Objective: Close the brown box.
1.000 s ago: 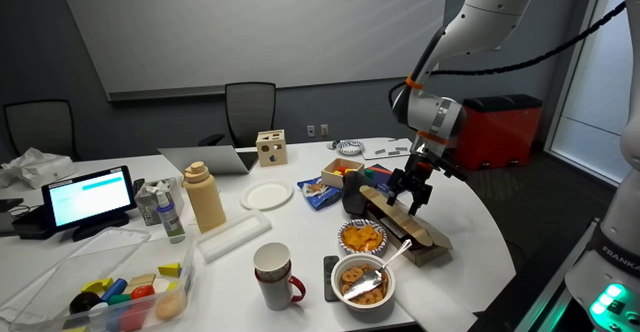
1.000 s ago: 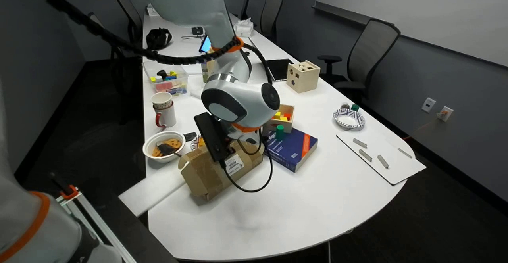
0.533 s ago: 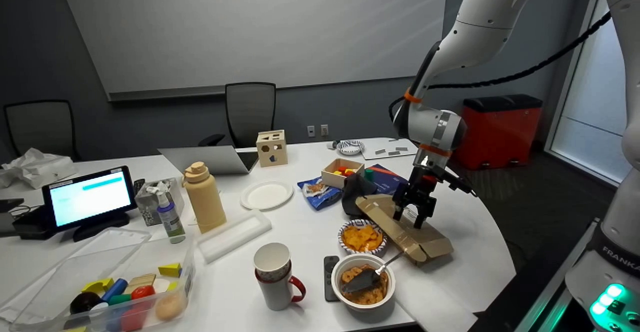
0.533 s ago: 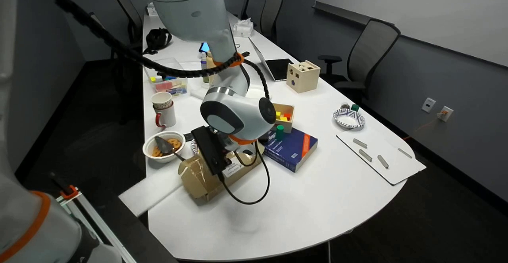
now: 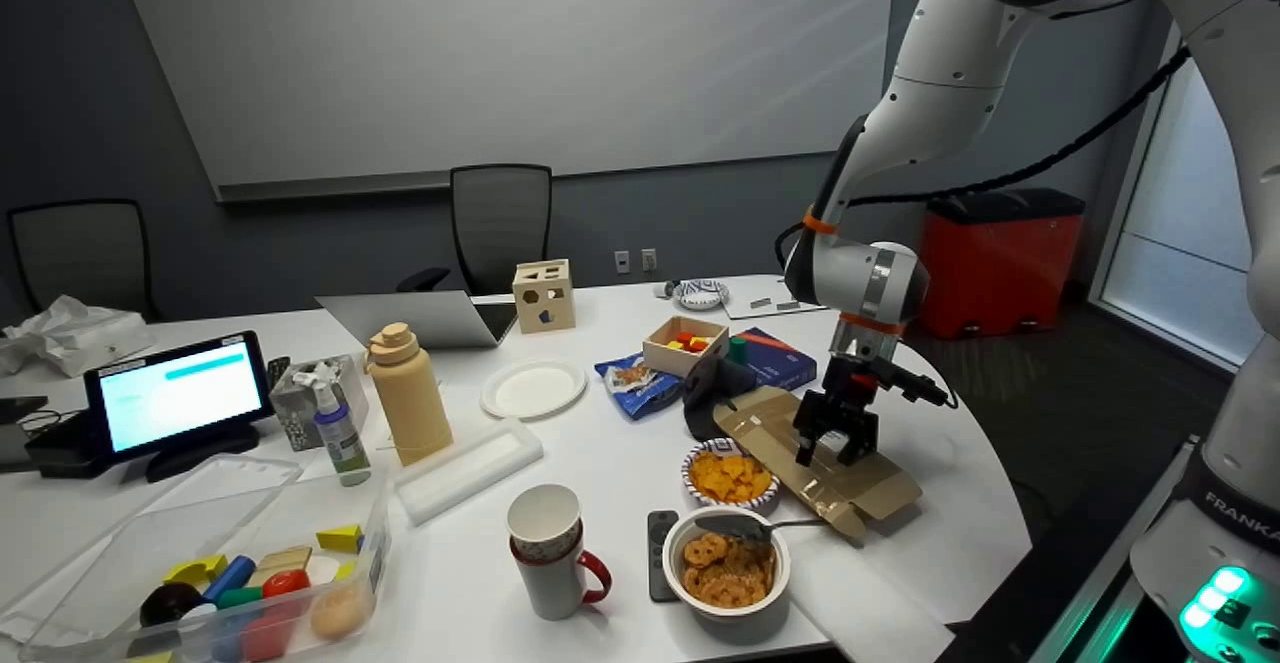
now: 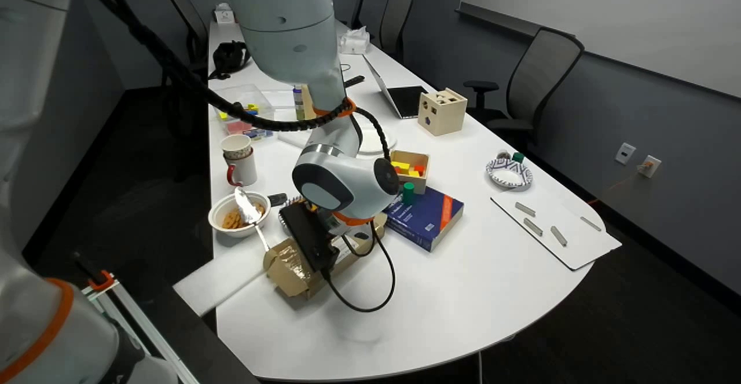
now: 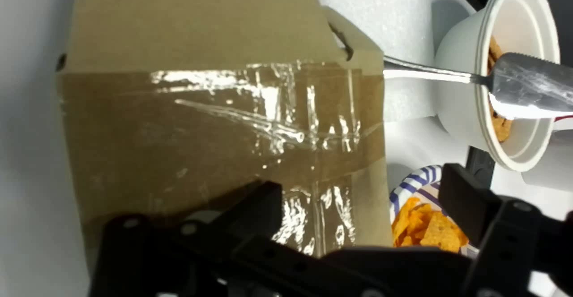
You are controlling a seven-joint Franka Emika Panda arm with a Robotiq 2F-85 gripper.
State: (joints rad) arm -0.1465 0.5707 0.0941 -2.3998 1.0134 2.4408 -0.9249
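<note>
The brown box (image 5: 775, 448) lies on the table with its taped lid folded down; its dark inside does not show. It also shows in an exterior view (image 6: 289, 268), partly behind the arm. My gripper (image 5: 828, 458) is low over the lid with its fingers spread; I cannot tell whether the tips touch it. In the wrist view my gripper (image 7: 362, 185) is open and empty. One finger is over the taped lid of the box (image 7: 201, 122), the other beyond its edge near the chip bowl.
A patterned bowl of orange chips (image 5: 730, 475) sits close beside the box. A white bowl of pretzels (image 5: 727, 598) holds a metal spoon (image 7: 528, 84) whose handle reaches the box's corner. A dark pouch (image 5: 712, 398), a blue book (image 6: 425, 216) and a wooden tray (image 5: 680, 348) stand behind.
The box lid was raised with the inside showing and is now down. My gripper has moved lower. The box and chip bowl shifted slightly, and the spoon has swung round in the pretzel bowl.
</note>
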